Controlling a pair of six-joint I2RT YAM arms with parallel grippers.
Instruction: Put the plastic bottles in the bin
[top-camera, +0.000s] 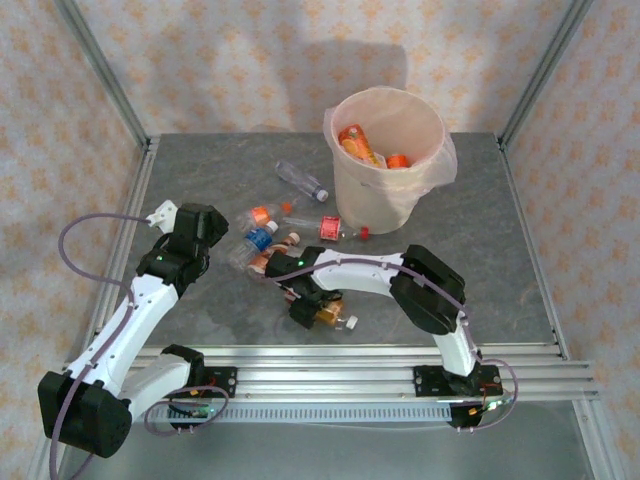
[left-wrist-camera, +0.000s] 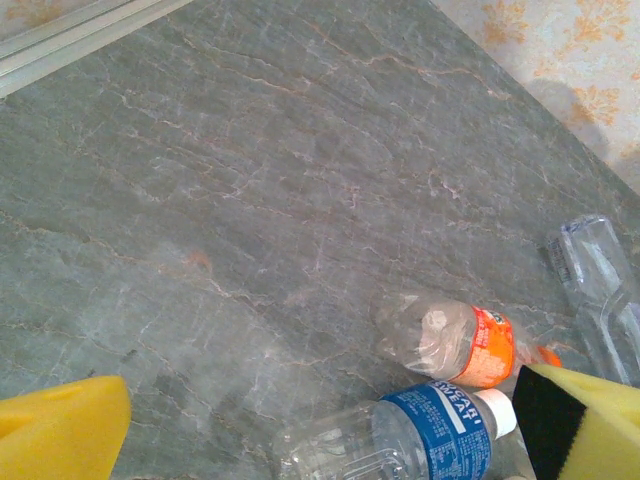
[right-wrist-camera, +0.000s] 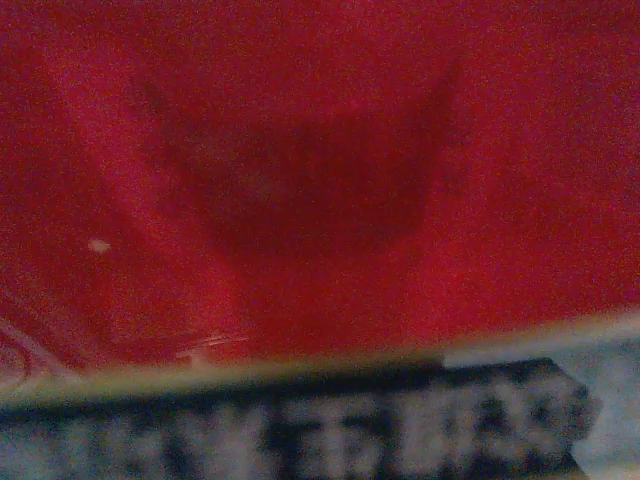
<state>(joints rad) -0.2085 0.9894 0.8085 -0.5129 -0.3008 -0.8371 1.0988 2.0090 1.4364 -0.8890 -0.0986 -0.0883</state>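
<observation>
I count at least 2 plastic bottles (top-camera: 352, 142) in the bin (top-camera: 380, 205) beyond both tools and about 7 left on the table (top-camera: 480, 260), some just ahead of my wide-open left gripper (left-wrist-camera: 325, 440), 1 orange-brown bottle (top-camera: 338, 321) at my right gripper (top-camera: 312, 312), grip unclear.

Some plastic bottles (top-camera: 358, 143) lie in the bin (top-camera: 380, 205); loose bottles (top-camera: 262, 238) lie on the table (top-camera: 500, 250), left of and before the bin.

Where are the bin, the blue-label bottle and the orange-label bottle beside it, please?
bin (top-camera: 380, 205): top view, front wall.
blue-label bottle (left-wrist-camera: 440, 425): left wrist view, label.
orange-label bottle (left-wrist-camera: 488, 347): left wrist view, label.
</observation>
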